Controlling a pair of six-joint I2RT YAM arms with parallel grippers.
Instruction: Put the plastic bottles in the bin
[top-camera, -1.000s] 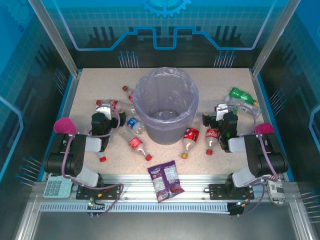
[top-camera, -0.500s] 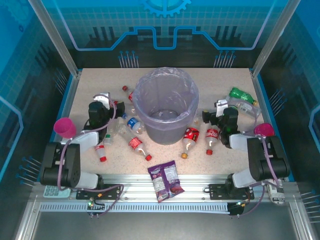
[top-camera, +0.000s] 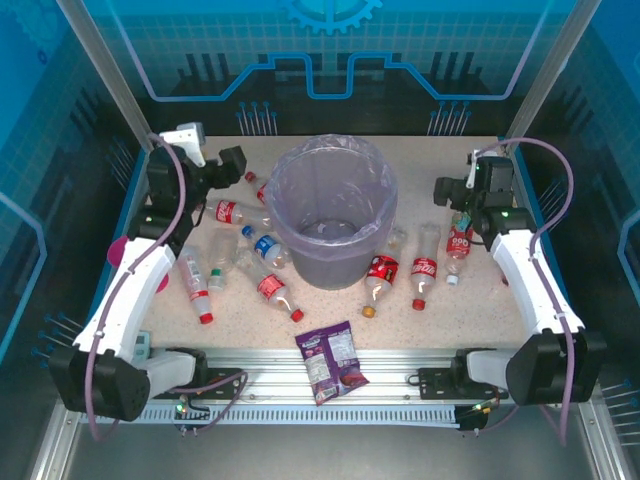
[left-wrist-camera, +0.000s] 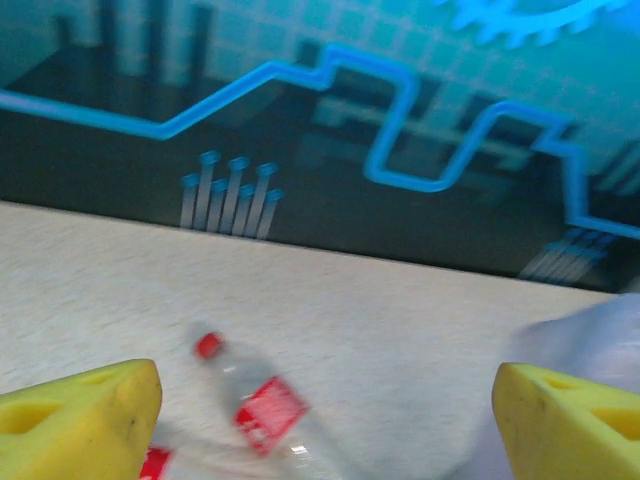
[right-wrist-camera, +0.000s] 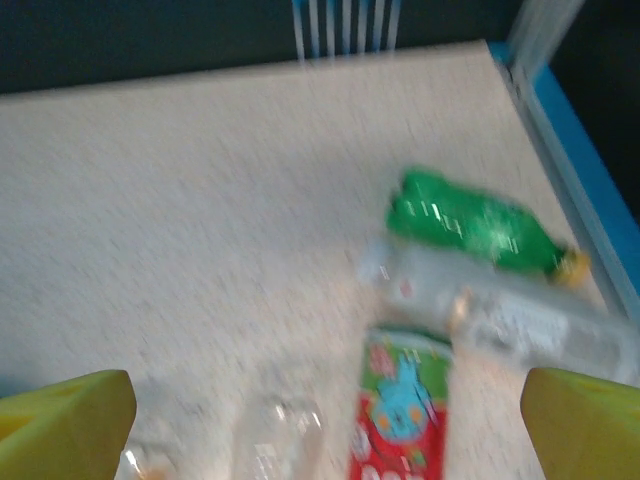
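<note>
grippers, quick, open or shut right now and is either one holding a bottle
Left gripper: open, jaws wide apart, holding nothing.
Right gripper: open, jaws wide apart, holding nothing.

One bin (top-camera: 331, 268), one purple snack packet (top-camera: 332, 362), two arms (top-camera: 130, 280) — and at least ten plastic bottles (top-camera: 272, 288).
</note>
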